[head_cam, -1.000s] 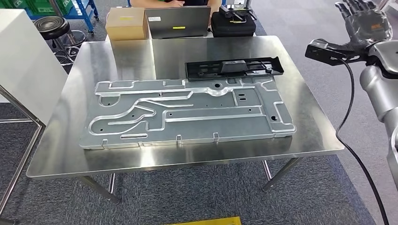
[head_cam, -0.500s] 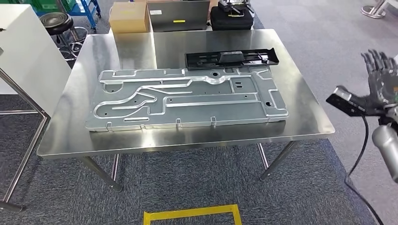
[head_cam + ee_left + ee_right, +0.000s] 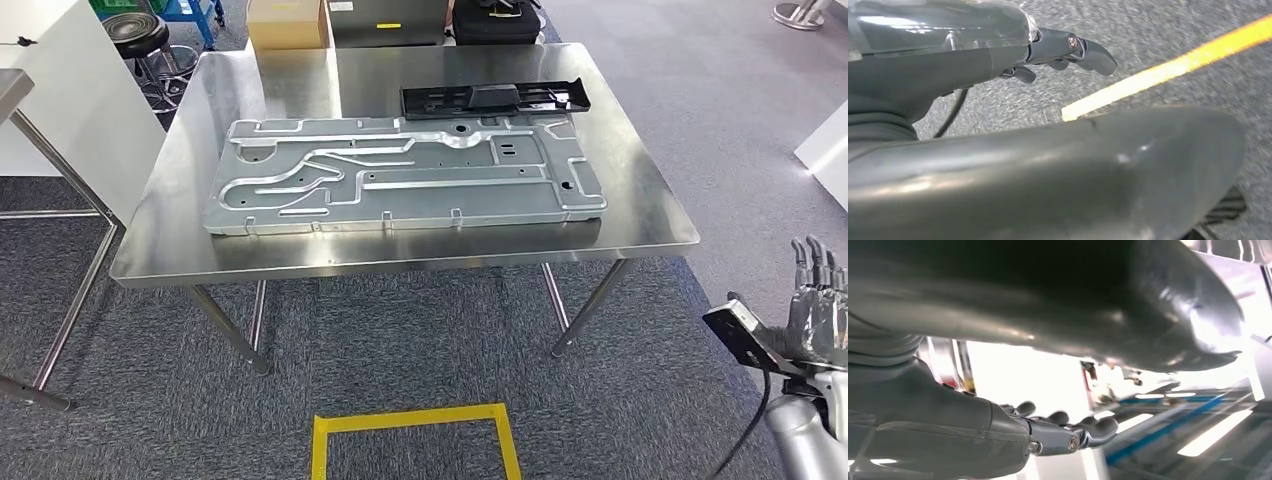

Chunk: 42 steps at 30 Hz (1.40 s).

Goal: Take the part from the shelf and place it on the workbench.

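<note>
A long black plastic part (image 3: 495, 98) lies flat at the far side of the steel workbench (image 3: 400, 250). Just in front of it, and touching it, lies a large silver stamped plate (image 3: 400, 175). My right hand (image 3: 815, 300) hangs low to the right of the bench, well away from it, fingers straight and apart, holding nothing. In the right wrist view the same hand (image 3: 1048, 432) is empty under bright ceiling lights. My left hand (image 3: 1058, 50) hangs over the grey carpet with its fingers loosely extended and nothing in them.
A yellow tape square (image 3: 415, 440) marks the carpet in front of the bench. A white cabinet (image 3: 60, 90) and a metal frame leg (image 3: 60, 170) stand at the left. Behind the bench are a stool (image 3: 135, 30), a cardboard box (image 3: 288, 22) and a black case (image 3: 495, 20).
The whole view has shifted: the camera has backed away from the bench, which now lies farther off. My right arm has dropped from raised at the upper right to low at the right.
</note>
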Each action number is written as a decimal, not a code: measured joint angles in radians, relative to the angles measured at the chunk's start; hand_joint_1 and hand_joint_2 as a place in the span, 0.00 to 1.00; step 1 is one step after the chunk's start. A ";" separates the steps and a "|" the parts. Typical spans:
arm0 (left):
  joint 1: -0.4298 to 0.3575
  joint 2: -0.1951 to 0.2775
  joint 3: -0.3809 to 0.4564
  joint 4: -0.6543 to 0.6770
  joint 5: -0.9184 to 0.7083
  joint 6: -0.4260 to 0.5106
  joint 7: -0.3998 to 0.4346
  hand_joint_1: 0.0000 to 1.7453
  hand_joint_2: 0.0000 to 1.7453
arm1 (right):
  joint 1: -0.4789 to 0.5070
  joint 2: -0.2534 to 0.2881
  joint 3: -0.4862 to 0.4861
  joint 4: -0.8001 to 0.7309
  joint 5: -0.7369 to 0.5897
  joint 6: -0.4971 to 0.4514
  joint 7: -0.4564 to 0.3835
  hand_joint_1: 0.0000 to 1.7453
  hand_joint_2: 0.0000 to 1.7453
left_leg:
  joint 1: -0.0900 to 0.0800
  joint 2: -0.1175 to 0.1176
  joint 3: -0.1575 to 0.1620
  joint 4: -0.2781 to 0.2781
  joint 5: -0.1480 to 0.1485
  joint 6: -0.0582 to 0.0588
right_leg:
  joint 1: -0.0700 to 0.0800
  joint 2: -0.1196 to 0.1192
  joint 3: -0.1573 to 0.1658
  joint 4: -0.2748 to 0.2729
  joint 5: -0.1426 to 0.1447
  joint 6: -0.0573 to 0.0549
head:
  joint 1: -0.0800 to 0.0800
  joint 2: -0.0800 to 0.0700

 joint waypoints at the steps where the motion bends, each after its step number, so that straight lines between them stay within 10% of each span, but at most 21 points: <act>1: 0.000 0.000 0.001 0.000 0.001 0.001 0.002 0.00 0.00 | 0.015 0.038 -0.031 0.012 -0.039 -0.001 -0.038 0.00 0.00 | 0.002 0.002 -0.011 -0.002 0.014 0.007 | -0.002 0.003 -0.009 0.020 -0.032 0.005 | 0.000 0.000; 4: 0.001 -0.001 0.004 0.000 0.000 0.000 0.004 0.00 0.00 | 0.036 0.162 -0.115 0.091 -0.131 0.010 -0.125 0.00 0.00 | 0.000 0.009 -0.056 -0.002 0.054 0.016 | -0.007 0.008 -0.056 0.194 -0.184 0.015 | 0.000 0.000; 7: 0.003 0.000 0.005 0.000 -0.002 -0.001 0.004 0.00 0.00 | 0.053 0.256 -0.171 0.179 -0.160 0.026 -0.149 0.00 0.00 | -0.003 0.012 -0.108 0.008 0.087 0.011 | -0.011 0.008 -0.044 0.305 -0.178 0.017 | 0.000 0.000; 9: 0.002 0.000 0.005 0.000 -0.004 -0.004 0.004 0.00 0.00 | 0.052 0.296 -0.201 0.226 -0.194 0.072 -0.161 0.00 0.00 | -0.003 0.014 -0.140 0.021 0.102 0.004 | -0.012 0.008 0.051 0.207 -0.138 0.012 | 0.000 0.000; 12: -0.002 0.001 0.005 0.000 -0.009 -0.006 -0.003 0.00 0.00 | 0.038 0.341 -0.260 0.318 -0.281 0.197 -0.160 0.00 0.00 | -0.004 0.016 -0.157 0.033 0.121 -0.013 | -0.002 0.007 0.195 0.007 -0.177 -0.006 | 0.000 0.000; 15: -0.003 0.003 0.004 0.000 -0.014 -0.002 -0.023 0.00 0.00 | 0.032 0.394 -0.325 0.456 -0.341 0.258 -0.103 0.00 0.00 | 0.001 0.015 -0.164 0.035 0.131 -0.033 | 0.004 0.005 0.195 -0.023 -0.169 -0.028 | 0.000 0.000; 19: -0.004 0.005 0.003 0.000 -0.025 0.006 -0.049 0.00 0.00 | 0.040 0.481 -0.407 0.613 -0.417 0.327 0.077 0.00 0.00 | 0.004 0.011 -0.218 0.204 -0.043 -0.049 | 0.004 0.003 0.136 -0.025 -0.117 -0.053 | 0.000 0.000; 21: -0.007 0.005 -0.001 0.000 -0.033 0.007 -0.053 0.00 0.00 | 0.049 0.524 -0.453 0.668 -0.471 0.370 0.192 0.00 0.00 | 0.004 0.011 -0.227 0.310 -0.082 -0.052 | 0.009 0.004 0.100 -0.021 -0.092 -0.056 | 0.000 0.000; 23: -0.009 0.006 -0.007 0.000 -0.039 0.007 -0.053 0.00 0.00 | 0.053 0.563 -0.496 0.708 -0.494 0.385 0.287 0.00 0.00 | 0.003 0.011 -0.178 0.299 -0.034 -0.048 | 0.013 0.004 0.064 -0.013 -0.070 -0.056 | 0.000 0.000; 27: -0.015 0.008 -0.014 0.000 -0.045 0.008 -0.052 0.00 0.00 | 0.052 0.622 -0.542 0.757 -0.493 0.403 0.385 0.00 0.00 | -0.005 0.010 0.022 0.021 -0.018 -0.025 | 0.019 0.011 0.019 0.005 -0.029 -0.046 | 0.000 0.000; 31: -0.011 0.011 -0.025 0.000 -0.068 -0.007 -0.013 0.00 0.00 | 0.053 0.637 -0.556 0.780 -0.461 0.453 0.474 0.00 0.00 | -0.005 0.016 0.014 -0.018 -0.001 0.000 | 0.014 0.013 0.005 0.009 -0.023 -0.023 | 0.000 0.000; 35: -0.009 0.017 -0.046 0.000 -0.094 -0.026 0.020 0.00 0.00 | 0.052 0.637 -0.555 0.789 -0.432 0.457 0.493 0.00 1.00 | -0.003 0.020 -0.051 -0.015 0.055 0.013 | 0.004 0.016 -0.045 0.217 -0.218 0.002 | 0.000 0.000; 38: -0.009 0.019 -0.058 0.000 -0.101 -0.027 0.021 0.00 0.00 | 0.050 0.637 -0.555 0.791 -0.428 0.464 0.489 0.00 1.00 | -0.003 0.022 -0.110 0.001 0.090 0.007 | -0.002 0.015 -0.013 0.299 -0.191 0.010 | 0.000 0.000; 40: -0.010 0.019 -0.063 0.000 -0.103 -0.023 0.017 0.00 0.00 | 0.047 0.637 -0.555 0.792 -0.424 0.467 0.487 0.00 1.00 | -0.003 0.022 -0.146 0.017 0.107 0.000 | -0.004 0.016 0.096 0.182 -0.159 0.006 | 0.000 0.000; 42: -0.011 0.019 -0.065 0.000 -0.105 -0.021 0.012 0.00 0.00 | 0.043 0.637 -0.554 0.792 -0.419 0.467 0.489 0.00 1.00 | -0.005 0.022 -0.167 0.030 0.123 -0.010 | 0.000 0.016 0.205 0.030 -0.187 -0.006 | 0.000 0.000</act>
